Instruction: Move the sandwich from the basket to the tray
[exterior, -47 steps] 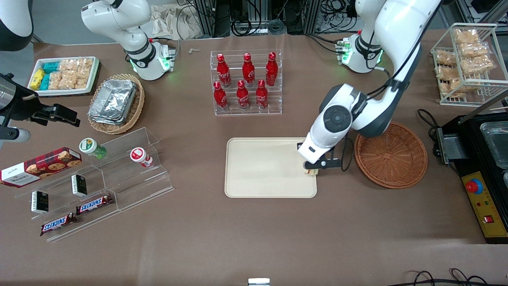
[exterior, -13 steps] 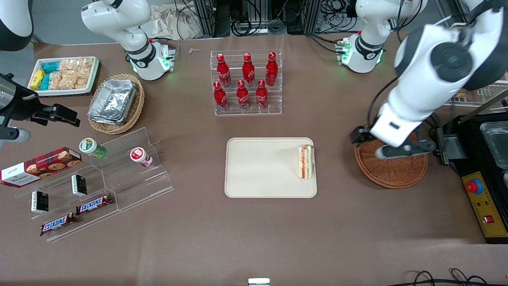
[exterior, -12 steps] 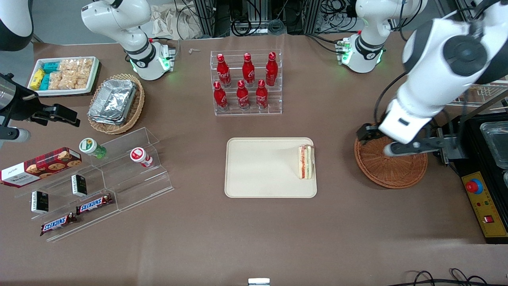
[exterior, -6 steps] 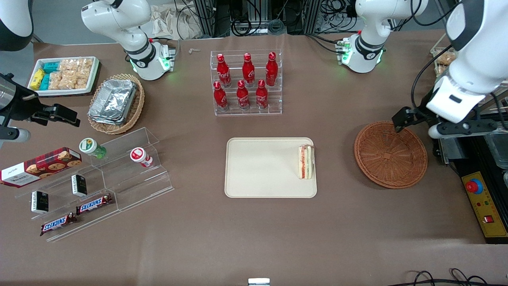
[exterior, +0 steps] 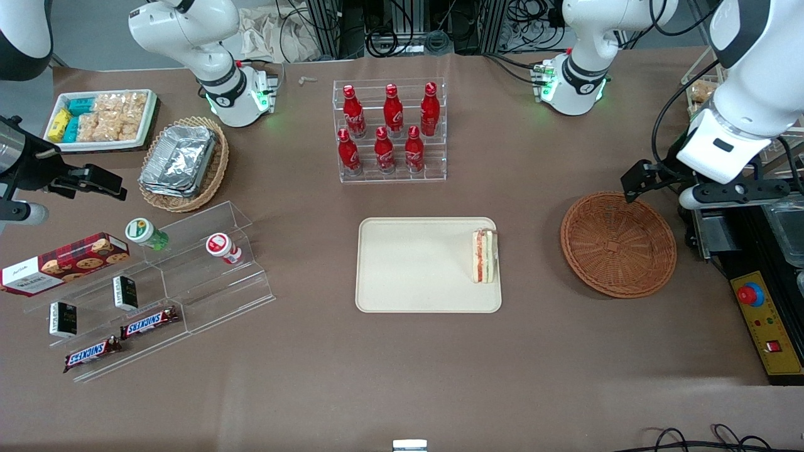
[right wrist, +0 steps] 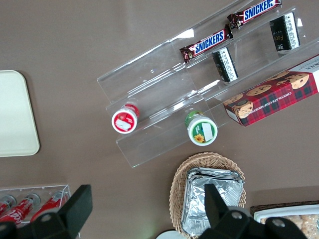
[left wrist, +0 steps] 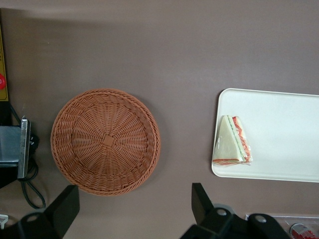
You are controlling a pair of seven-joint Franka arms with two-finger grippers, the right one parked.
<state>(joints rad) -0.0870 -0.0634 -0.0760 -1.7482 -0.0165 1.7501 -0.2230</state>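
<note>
Your sandwich (exterior: 484,256) lies on the tray (exterior: 408,276); your gripper (left wrist: 134,211) hangs above the basket (exterior: 619,244), jaws wide apart, holding nothing.

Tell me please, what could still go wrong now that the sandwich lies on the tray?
1. The sandwich rests close to the tray's rim at the end toward the basket; a bump to the tray might push it off.
2. The open pincer hangs above the basket, near the black machine and its cables, so a careless retreat could perhaps catch them.
</note>
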